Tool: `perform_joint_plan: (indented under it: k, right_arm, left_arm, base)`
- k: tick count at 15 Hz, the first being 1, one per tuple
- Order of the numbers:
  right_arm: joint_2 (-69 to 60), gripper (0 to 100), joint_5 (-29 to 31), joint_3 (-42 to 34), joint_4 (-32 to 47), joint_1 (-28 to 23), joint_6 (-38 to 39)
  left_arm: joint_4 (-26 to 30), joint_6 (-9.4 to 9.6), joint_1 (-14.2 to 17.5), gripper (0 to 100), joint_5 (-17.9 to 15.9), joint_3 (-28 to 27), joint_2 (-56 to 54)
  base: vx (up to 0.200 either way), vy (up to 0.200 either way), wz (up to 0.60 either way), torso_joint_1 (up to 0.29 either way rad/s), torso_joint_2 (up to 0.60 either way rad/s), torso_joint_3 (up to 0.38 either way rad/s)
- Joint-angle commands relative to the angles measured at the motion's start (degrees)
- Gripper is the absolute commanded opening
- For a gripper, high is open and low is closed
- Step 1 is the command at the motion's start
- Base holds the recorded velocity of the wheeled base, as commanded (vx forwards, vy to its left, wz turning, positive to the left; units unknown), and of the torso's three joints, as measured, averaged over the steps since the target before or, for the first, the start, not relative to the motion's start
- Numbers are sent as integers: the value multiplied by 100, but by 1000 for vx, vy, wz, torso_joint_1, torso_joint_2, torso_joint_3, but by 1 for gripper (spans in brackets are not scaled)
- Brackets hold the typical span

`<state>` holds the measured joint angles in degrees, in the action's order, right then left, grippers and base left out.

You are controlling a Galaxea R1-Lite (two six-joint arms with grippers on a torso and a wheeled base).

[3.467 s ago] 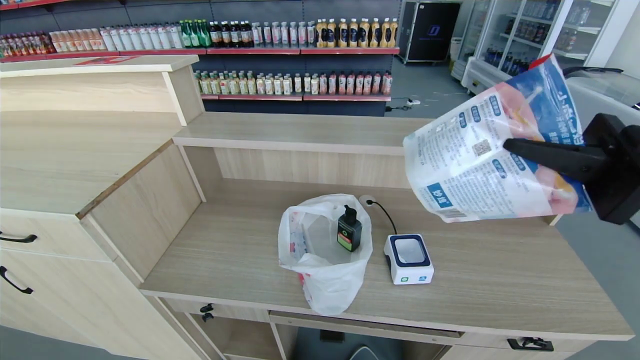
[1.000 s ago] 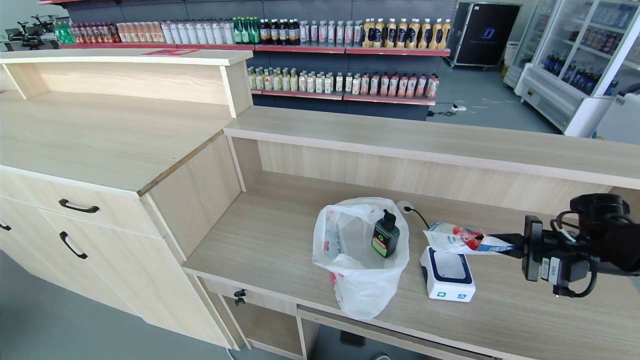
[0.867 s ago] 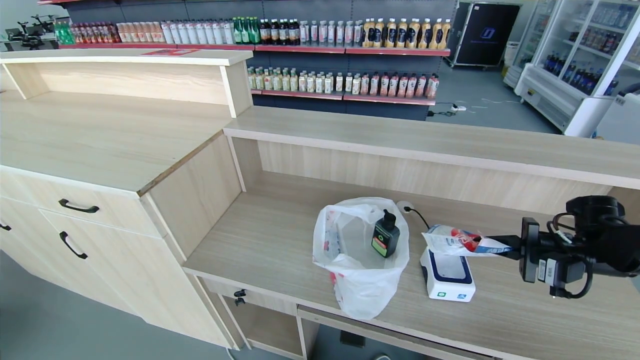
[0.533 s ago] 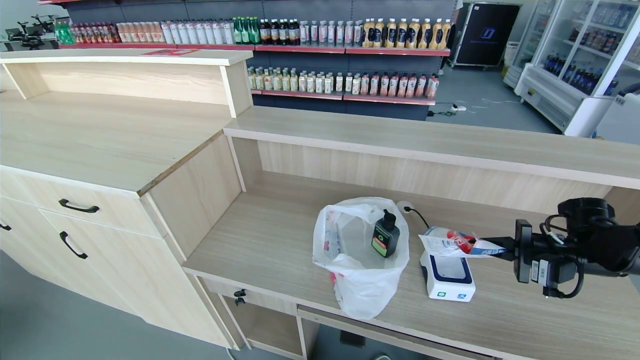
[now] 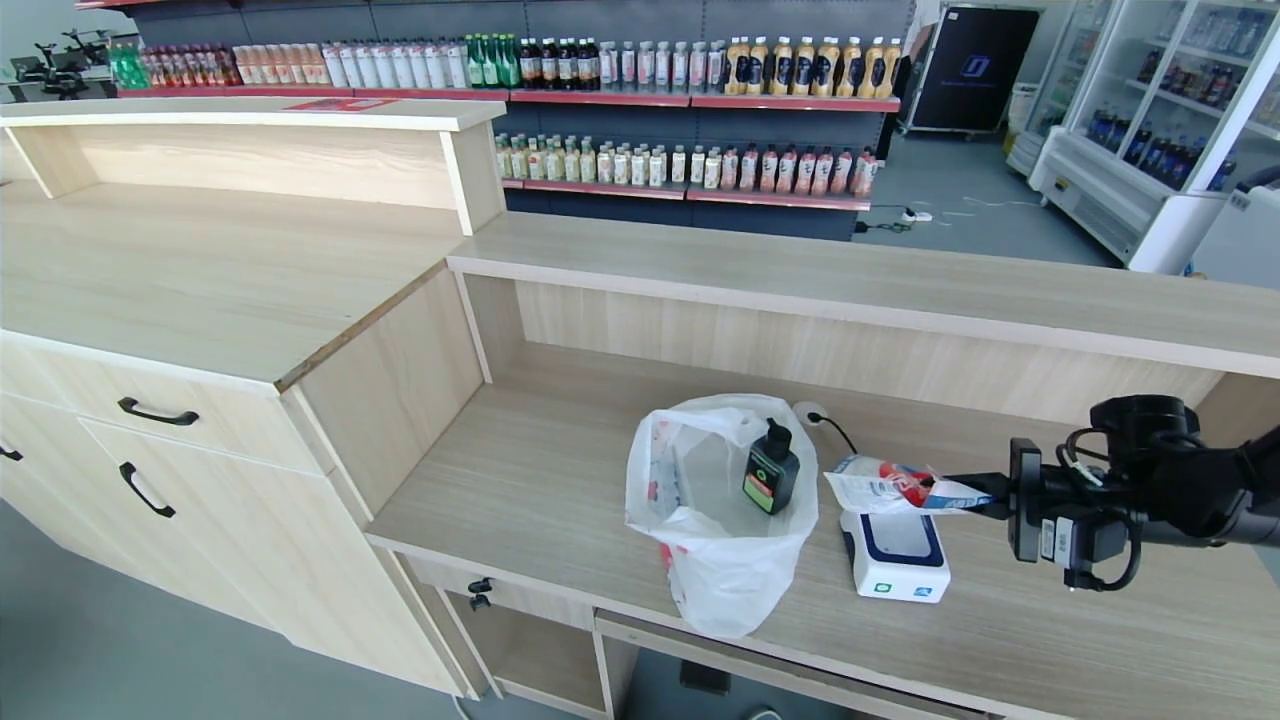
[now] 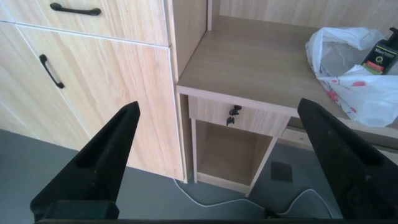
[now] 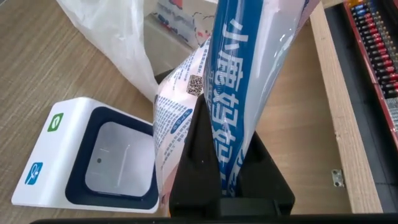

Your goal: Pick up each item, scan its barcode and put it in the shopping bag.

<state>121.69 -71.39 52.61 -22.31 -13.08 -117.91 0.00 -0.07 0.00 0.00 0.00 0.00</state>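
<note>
My right gripper (image 5: 962,488) is shut on a flat blue, white and red snack pouch (image 5: 885,489), held level just above the white barcode scanner (image 5: 893,556). The pouch's free end points at the white plastic shopping bag (image 5: 715,520), which stands open to the scanner's left. A dark pump bottle (image 5: 771,480) stands inside the bag. In the right wrist view the pouch (image 7: 249,81) runs out from the gripper (image 7: 229,180) beside the scanner's window (image 7: 115,158), with the bag (image 7: 118,37) beyond. My left gripper (image 6: 219,109) hangs open, raised, beside the counter's left end.
The scanner's cable (image 5: 835,428) runs to a socket behind the bag. The lower counter (image 5: 540,480) is walled by a raised ledge (image 5: 800,275) behind and a taller cabinet (image 5: 200,290) on the left. Drink shelves (image 5: 640,90) stand in the room behind.
The camera moved after the oldest frame, where the pouch was held high. Over the last second my right gripper has carried the pouch leftward above the scanner, closer to the bag.
</note>
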Motion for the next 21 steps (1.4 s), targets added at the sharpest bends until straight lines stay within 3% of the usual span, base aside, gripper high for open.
perform_joint_plan:
  k: [1,21]
  right_arm:
    - [75,0,2,38,-2,7,-4]
    - [496,0,20,328,-72,139,31]
  left_arm:
    - [0,-1,0,100,0,0,0]
    - [0,-1,0,100,0,0,0]
  base:
    - [0,0,0,0,0,0]
    - [0,0,0,0,0,0]
